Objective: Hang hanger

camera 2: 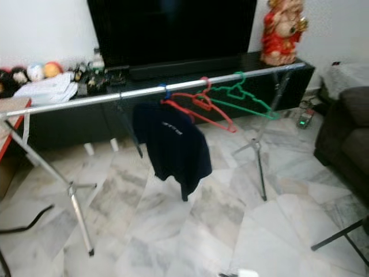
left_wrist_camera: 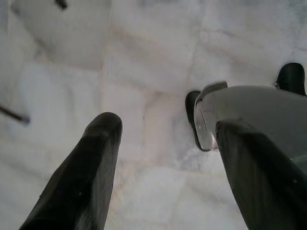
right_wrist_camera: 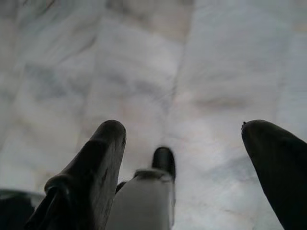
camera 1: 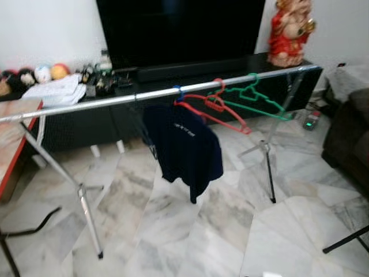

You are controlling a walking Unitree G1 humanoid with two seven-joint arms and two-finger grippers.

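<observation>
A silver rail (camera 1: 115, 99) on tripod legs spans the room ahead of me. A dark navy shirt (camera 1: 184, 147) hangs from it on a blue hanger hook (camera 1: 179, 92). Right of it hang a red hanger (camera 1: 216, 112) and a green hanger (camera 1: 253, 98), both bare. My left gripper (left_wrist_camera: 165, 143) hangs down over the marble floor, open with nothing between its fingers (left_wrist_camera: 91, 167). My right gripper (right_wrist_camera: 184, 143) hangs the same way, open and holding nothing.
A black TV cabinet (camera 1: 173, 86) with a large screen stands behind the rail, with a red figurine (camera 1: 291, 29) on its right end. A dark sofa (camera 1: 349, 138) is at the right. A red-edged table (camera 1: 14, 138) is at the left. My feet (left_wrist_camera: 194, 115) show below.
</observation>
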